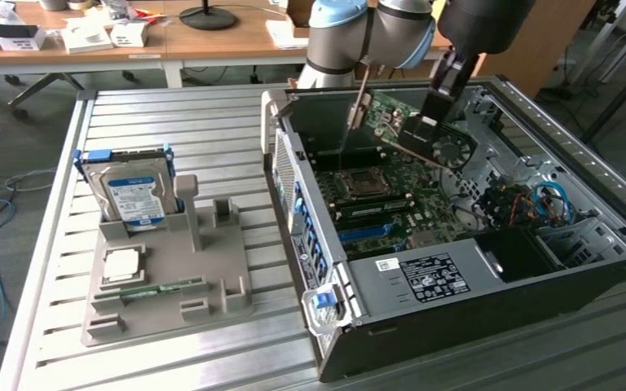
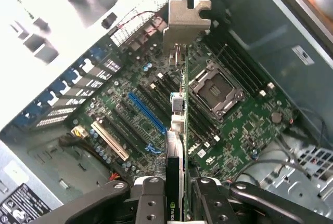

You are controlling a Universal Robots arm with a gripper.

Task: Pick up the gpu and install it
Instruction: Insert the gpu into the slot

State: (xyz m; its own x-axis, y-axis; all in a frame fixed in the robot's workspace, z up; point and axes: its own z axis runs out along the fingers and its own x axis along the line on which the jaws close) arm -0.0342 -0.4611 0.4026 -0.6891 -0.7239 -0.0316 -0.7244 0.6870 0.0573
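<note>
The gpu [image 1: 406,130] is a green circuit card with a dark fan and a grey metal bracket [image 1: 359,102] at one end. It hangs tilted in the air above the open computer case [image 1: 574,155], over the motherboard [image 1: 384,199]. My gripper [image 1: 427,122] is shut on its upper edge. In the wrist view the gpu [image 2: 179,125] appears edge-on between my fingers [image 2: 151,200], with its bracket [image 2: 186,21] at the far end. Below it on the motherboard [image 2: 244,125] lie a blue slot [image 2: 148,112] and the bare processor socket [image 2: 216,86]. The card touches nothing below.
A grey holder tray [image 1: 215,261] on the slatted metal table holds a silver hard drive [image 1: 134,191], a processor chip [image 1: 123,262] and a memory stick [image 1: 150,287]. The case walls, cables [image 1: 547,199] and a grey power supply [image 1: 433,277] surround the motherboard.
</note>
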